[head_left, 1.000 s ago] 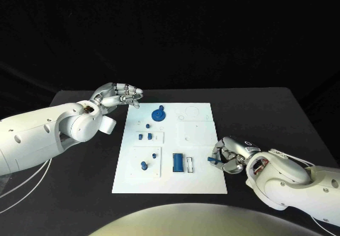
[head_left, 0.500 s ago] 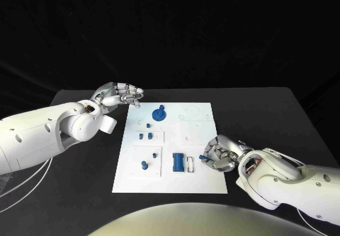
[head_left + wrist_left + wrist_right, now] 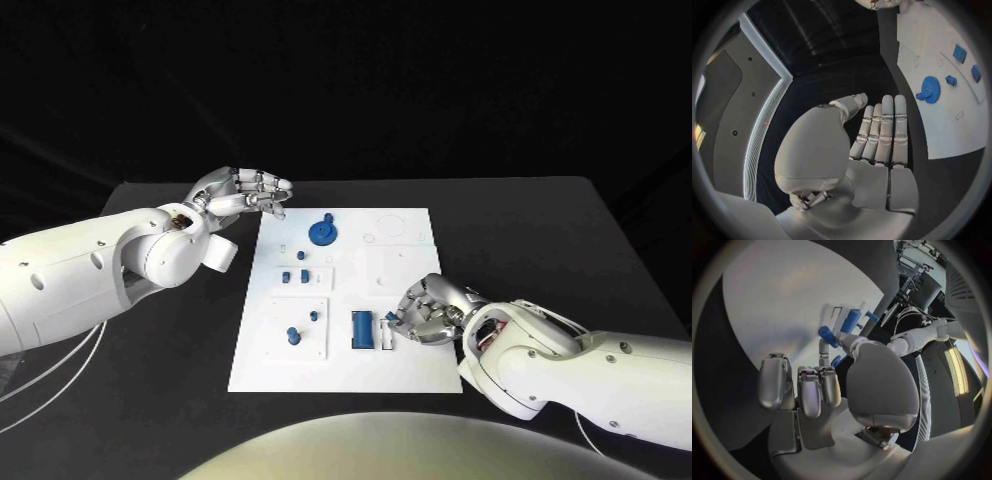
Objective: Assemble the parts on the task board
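A small blue part (image 3: pixel 391 317) sits pinched at the fingertips of the right hand (image 3: pixel 428 311), held over the near half of the white task board (image 3: pixel 411 372), just beside the blue rectangular block (image 3: pixel 362 330) that lies with its long axis running toward and away from the robot. In the right wrist view the held blue part (image 3: pixel 827 334) looks like a short peg, its long axis slanting out from the fingertips toward the board; the remaining fingers (image 3: pixel 773 381) curl loosely, close together. Farther off on the board lie a blue gear (image 3: pixel 323 234) and several small blue pegs (image 3: pixel 296 277). The left hand (image 3: pixel 242 192) hovers beyond the board's far left corner, fingers straight and pressed side by side, holding nothing.
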